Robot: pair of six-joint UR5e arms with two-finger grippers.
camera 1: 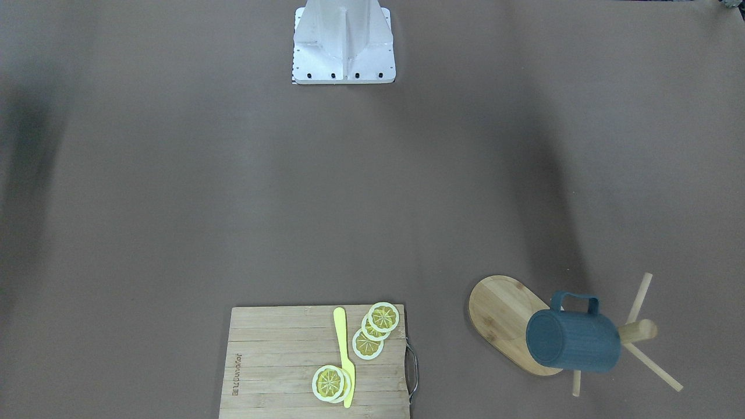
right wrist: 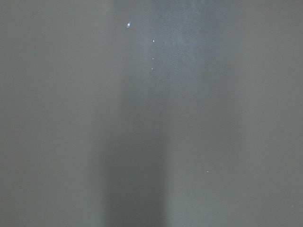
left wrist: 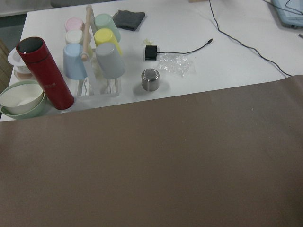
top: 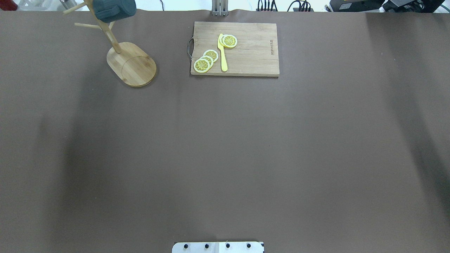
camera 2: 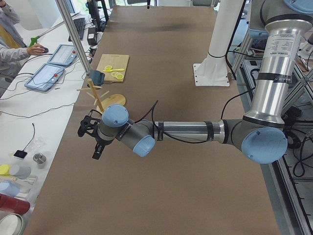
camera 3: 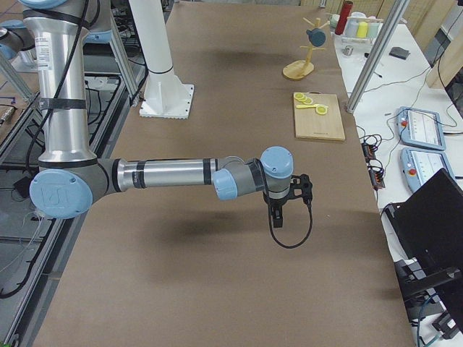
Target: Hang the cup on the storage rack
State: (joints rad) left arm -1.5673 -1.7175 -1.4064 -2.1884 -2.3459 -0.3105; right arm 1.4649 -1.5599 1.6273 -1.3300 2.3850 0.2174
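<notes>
The dark teal cup [camera 1: 573, 340] sits over a peg of the bamboo storage rack [camera 1: 500, 314], mouth sideways, at the table's far left corner. Both also show in the overhead view, cup [top: 114, 10] and rack base [top: 133, 65]. My left gripper [camera 2: 96, 147] shows only in the exterior left view, well back from the rack [camera 2: 105, 100] over bare table; I cannot tell if it is open. My right gripper [camera 3: 277, 217] shows only in the exterior right view, far from the rack [camera 3: 298, 69]; I cannot tell its state.
A slatted cutting board [top: 253, 52] with lemon slices [top: 205, 61] and a yellow knife [top: 223, 52] lies at the far middle. Beyond the table's left edge stand a red flask [left wrist: 45, 73], pastel cups [left wrist: 94, 52] and a metal tin [left wrist: 150, 79].
</notes>
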